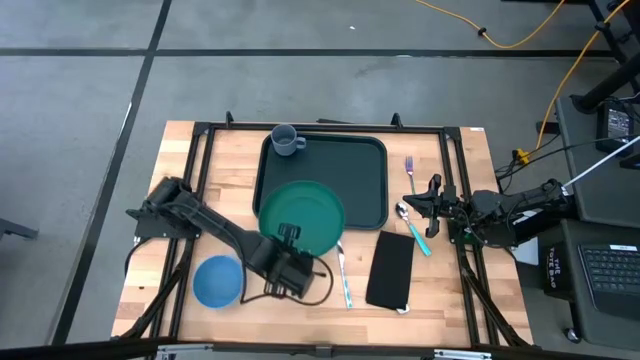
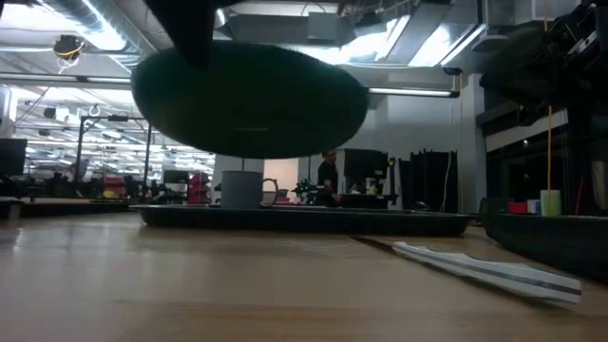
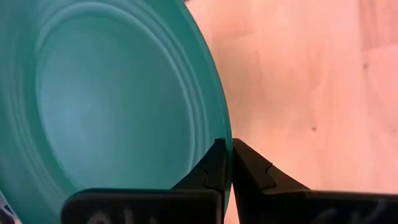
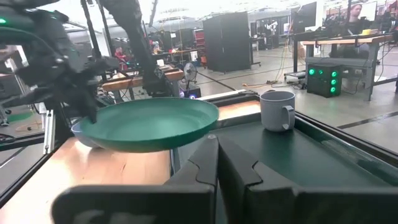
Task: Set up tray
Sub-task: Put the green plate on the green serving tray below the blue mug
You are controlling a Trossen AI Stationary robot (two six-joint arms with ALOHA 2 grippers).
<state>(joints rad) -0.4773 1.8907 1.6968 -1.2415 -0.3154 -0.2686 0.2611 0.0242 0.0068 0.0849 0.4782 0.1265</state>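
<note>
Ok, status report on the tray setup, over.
Left tool shut on green plate, held above tray. Right tool shut, empty, beside tray. Mug on tray's far corner.

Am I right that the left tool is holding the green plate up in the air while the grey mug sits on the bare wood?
Not quite. The left tool does hold the green plate aloft, but the high view shows the grey mug on the tray.

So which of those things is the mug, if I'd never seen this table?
Find the big dark green tray in the middle of the wooden table. The mug stands upright in the tray's far left corner. It is small, grey and has a handle, unlike the round green plate or the blue bowl.
</note>
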